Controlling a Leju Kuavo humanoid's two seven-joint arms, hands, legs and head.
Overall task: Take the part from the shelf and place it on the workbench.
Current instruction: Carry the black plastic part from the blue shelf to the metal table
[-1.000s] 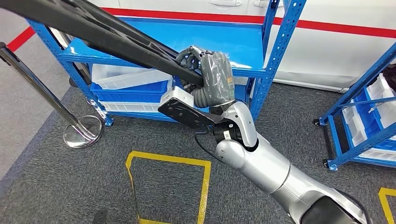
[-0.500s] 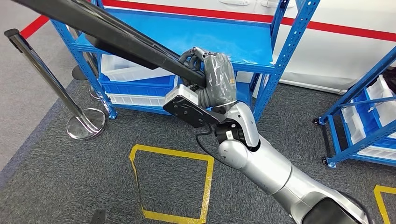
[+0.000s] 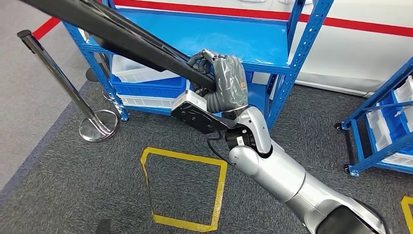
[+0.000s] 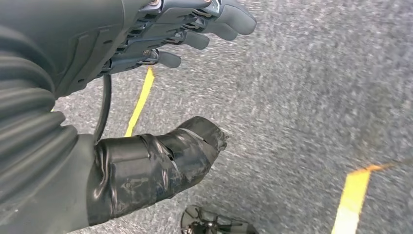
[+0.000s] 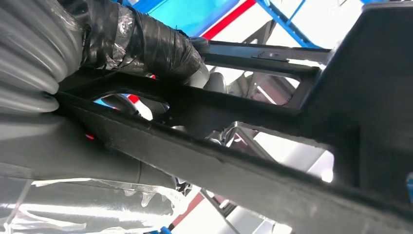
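Part [image 3: 122,36]: long black frame piece, clamped in right hand [image 3: 221,80], held in air above floor in front of blue shelf [image 3: 253,44], one end slanting across shelf front. Pick-up judged done. Counter not seen; carry and set-down judged outstanding. Left hand [image 4: 160,34]: fingers spread, nothing held, hanging over grey floor [image 4: 311,97].

You face grey carpet [image 3: 63,190] marked with a yellow tape square [image 3: 185,187]. A chrome post [image 3: 68,87] stands left; a second blue rack [image 3: 380,122] holds bins [image 3: 384,131] at right.
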